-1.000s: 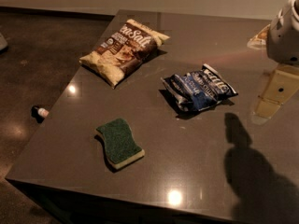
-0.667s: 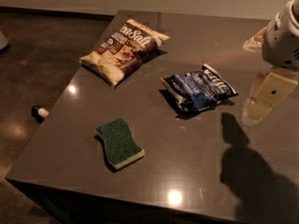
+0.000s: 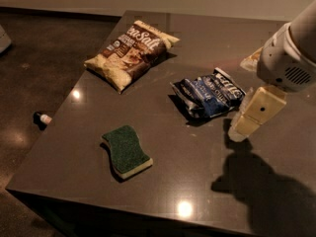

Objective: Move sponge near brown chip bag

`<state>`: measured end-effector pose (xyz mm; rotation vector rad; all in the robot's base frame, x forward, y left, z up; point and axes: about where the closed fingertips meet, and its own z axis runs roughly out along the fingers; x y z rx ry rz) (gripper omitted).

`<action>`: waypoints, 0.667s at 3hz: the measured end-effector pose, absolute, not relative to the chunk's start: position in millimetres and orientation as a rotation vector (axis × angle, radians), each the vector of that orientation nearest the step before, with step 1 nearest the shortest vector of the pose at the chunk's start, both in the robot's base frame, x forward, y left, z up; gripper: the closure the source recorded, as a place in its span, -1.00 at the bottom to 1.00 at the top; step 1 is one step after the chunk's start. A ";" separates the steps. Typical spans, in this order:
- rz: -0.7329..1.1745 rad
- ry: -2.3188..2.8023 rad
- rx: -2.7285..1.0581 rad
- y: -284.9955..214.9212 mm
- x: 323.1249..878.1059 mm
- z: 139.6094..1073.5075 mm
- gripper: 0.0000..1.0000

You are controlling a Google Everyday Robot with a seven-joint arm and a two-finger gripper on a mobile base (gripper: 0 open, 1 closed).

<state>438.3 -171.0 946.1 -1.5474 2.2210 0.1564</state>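
The sponge (image 3: 126,150), dark green on top with a pale yellow body, lies flat near the table's front left. The brown chip bag (image 3: 131,53) with white "Sea Salt" lettering lies at the far left of the table. My gripper (image 3: 249,120) hangs above the table at the right, just right of a blue and white chip bag (image 3: 208,95). It is well to the right of the sponge and holds nothing that I can see.
The dark table (image 3: 163,181) has its front edge close below the sponge and its left edge running up to the brown bag. A small object (image 3: 42,118) lies on the floor left of the table. My gripper's other pale finger shows behind my arm at the right.
My arm and gripper have moved left and lower, closer to the blue and white bag. The sponge and both bags have not moved.
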 end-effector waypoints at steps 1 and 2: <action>0.234 2.164 -1.454 -160.0 437.2 937.6 -1.00; 0.219 2.169 -1.468 -159.1 437.8 941.3 -1.00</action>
